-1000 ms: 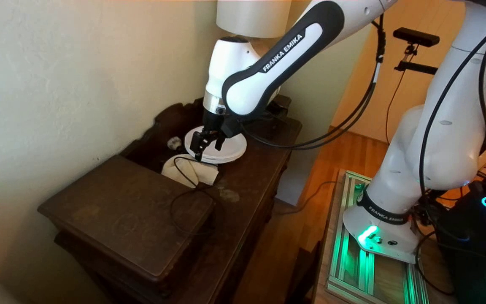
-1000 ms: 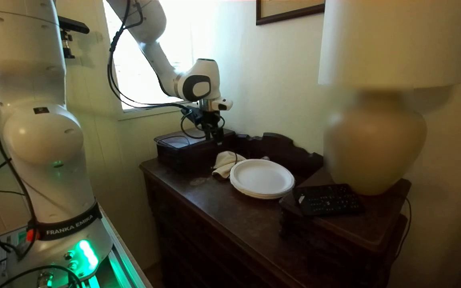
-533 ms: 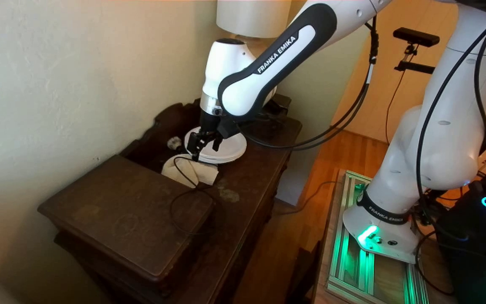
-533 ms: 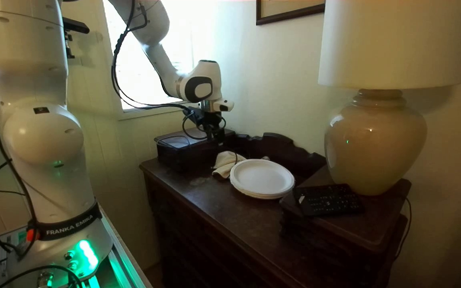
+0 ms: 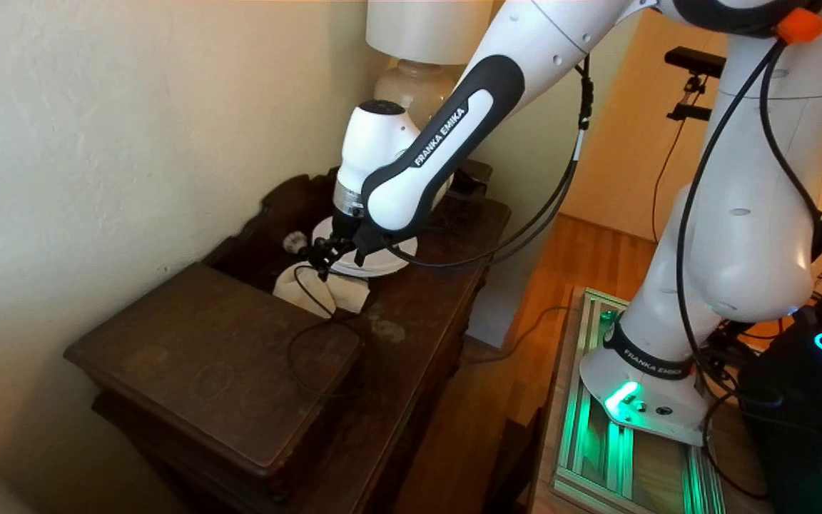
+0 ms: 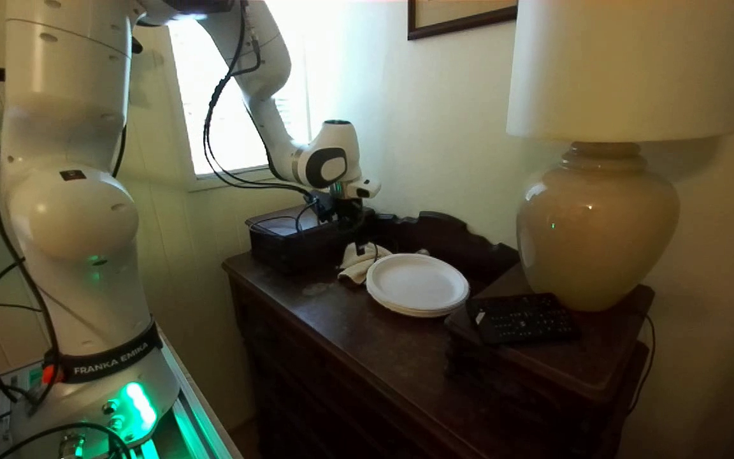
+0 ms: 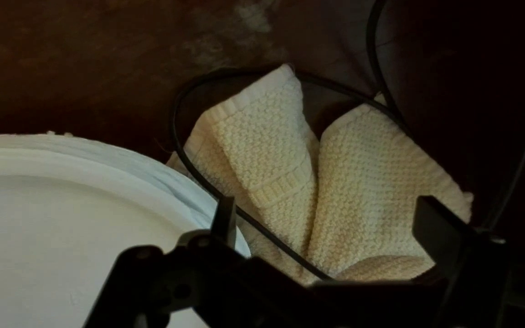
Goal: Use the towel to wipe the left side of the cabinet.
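The cream towel lies crumpled on the dark wooden cabinet [image 5: 400, 371], beside a white plate stack. It shows in both exterior views [image 5: 304, 289] [image 6: 353, 271] and fills the middle of the wrist view [image 7: 362, 182]. My gripper [image 7: 325, 209] is open and empty, its fingers spread with the towel between and beyond them. In the exterior views the gripper [image 5: 340, 265] [image 6: 343, 233] hangs just above the towel; I cannot tell whether a fingertip touches it. A thin black cable [image 7: 262, 228] loops across the towel and passes by one finger. Part of the towel is hidden behind the gripper.
The white plates [image 6: 418, 284] stand close against the towel. A raised wooden box section [image 5: 211, 371] of the cabinet is on the towel's other side. A carved backboard [image 6: 437, 226] runs along the wall. A lamp [image 6: 596, 223] and a black keypad-like object [image 6: 523, 319] stand at the far end.
The arm has lowered, bringing my gripper down close over the towel and slightly toward the raised box section in an exterior view. The towel, plates and cable look unmoved.
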Controlling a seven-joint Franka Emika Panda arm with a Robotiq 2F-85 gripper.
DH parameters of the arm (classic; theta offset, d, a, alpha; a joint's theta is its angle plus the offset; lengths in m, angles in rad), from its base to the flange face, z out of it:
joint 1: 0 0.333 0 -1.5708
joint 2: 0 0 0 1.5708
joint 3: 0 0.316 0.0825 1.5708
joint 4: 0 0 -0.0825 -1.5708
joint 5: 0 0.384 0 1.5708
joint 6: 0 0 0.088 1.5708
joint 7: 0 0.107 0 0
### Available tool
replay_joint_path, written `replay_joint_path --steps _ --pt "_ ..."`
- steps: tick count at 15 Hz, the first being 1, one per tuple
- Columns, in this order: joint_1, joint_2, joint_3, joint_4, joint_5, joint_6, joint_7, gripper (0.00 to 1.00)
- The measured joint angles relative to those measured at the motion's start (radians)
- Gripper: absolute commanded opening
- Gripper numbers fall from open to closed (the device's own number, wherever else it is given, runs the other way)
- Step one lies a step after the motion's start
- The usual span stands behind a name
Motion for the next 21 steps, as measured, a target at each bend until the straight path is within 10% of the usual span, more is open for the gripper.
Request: replay_joint_path --steps 11,12,21 --pt "0.128 0.218 -0.109 0.175 -0.01 0.08 0.118 1.0" --pt "0.133 0.232 -0.113 0.188 -0.01 0.08 0.121 0.75" --pt "0.173 0.294 -0.16 0.248 -0.01 0.082 0.128 0.16"
